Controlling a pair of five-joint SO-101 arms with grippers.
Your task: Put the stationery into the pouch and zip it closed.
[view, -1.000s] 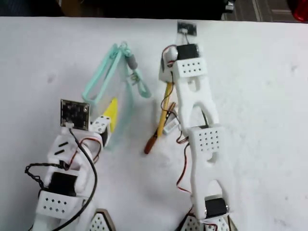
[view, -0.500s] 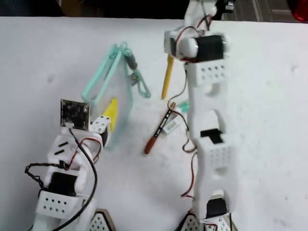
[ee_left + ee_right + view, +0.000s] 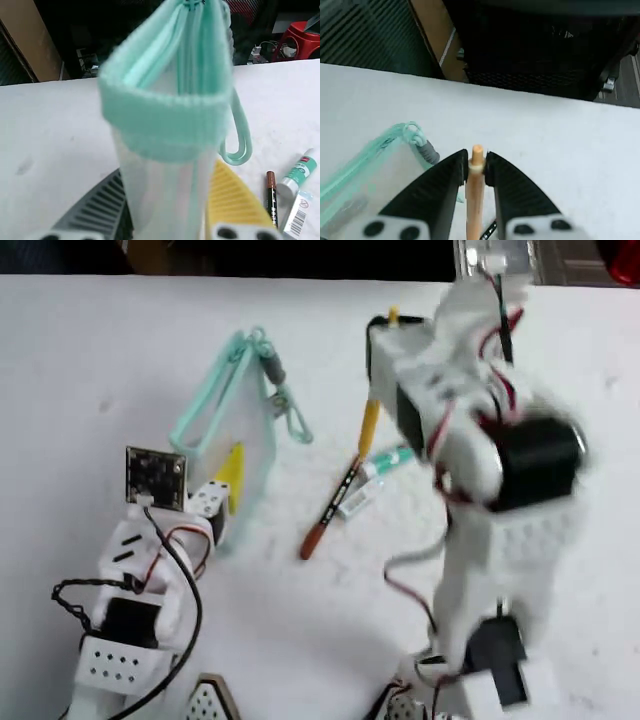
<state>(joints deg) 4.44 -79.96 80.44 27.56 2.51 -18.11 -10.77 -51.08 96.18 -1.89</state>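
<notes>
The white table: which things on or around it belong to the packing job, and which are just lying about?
Job: see-through mint-green zip pouch, held by the left claw; yellow-orange pencil, held by the right claw; dark pen with brown cap; green-and-white tube; white barcode-labelled stick.
Lying about: red stool; brown board, both beyond the table.

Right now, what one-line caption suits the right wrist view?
Right claw shut on a yellow pencil over the white table, mint-trimmed pouch alongside.
</notes>
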